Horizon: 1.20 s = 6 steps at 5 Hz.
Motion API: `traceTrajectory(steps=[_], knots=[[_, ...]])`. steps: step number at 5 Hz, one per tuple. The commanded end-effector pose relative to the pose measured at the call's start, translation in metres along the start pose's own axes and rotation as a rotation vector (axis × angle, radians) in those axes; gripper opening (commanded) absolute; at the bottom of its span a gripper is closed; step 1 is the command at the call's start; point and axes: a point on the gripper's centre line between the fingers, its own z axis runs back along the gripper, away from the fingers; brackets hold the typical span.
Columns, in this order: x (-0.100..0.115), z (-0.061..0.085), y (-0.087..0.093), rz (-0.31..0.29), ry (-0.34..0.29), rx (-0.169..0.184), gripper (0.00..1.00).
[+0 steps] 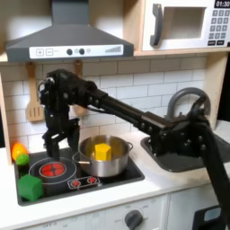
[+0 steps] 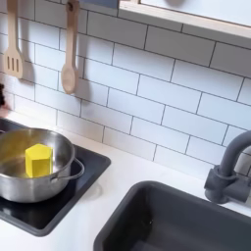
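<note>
In the first exterior view my gripper (image 1: 54,146) hangs over the red burner (image 1: 54,168) at the stove's left, fingers pointing down. It looks open, with nothing between the fingers. Just to its right on the stove stands a silver pot (image 1: 108,160) with a yellow block (image 1: 103,152) inside. In the second exterior view the pot (image 2: 39,181) and the yellow block (image 2: 37,159) sit at the left. A green block (image 1: 30,187) lies on the stove's front left corner.
A yellow and green toy (image 1: 18,152) rests at the far left. The sink (image 1: 184,162) and faucet (image 1: 190,103) lie to the right, under my arm. A wooden spatula (image 2: 13,44) and spoon (image 2: 69,59) hang on the tiled wall. The range hood (image 1: 67,40) is overhead.
</note>
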Motion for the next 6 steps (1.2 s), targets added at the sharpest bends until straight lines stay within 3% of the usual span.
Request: traceTrajectory(steps=[1, 2, 4, 5, 6], knots=[[0.022, -0.004, 0.027, 0.061, 0.011, 0.01, 1.0], [0.028, -0.003, 0.044, 0.096, 0.011, 0.01, 1.0], [0.027, 0.0, 0.054, 0.111, 0.004, 0.013, 1.0], [0.012, -0.014, 0.044, 0.089, 0.062, -0.008, 1.0], [-0.008, -0.005, 0.045, 0.084, 0.061, -0.008, 1.0]])
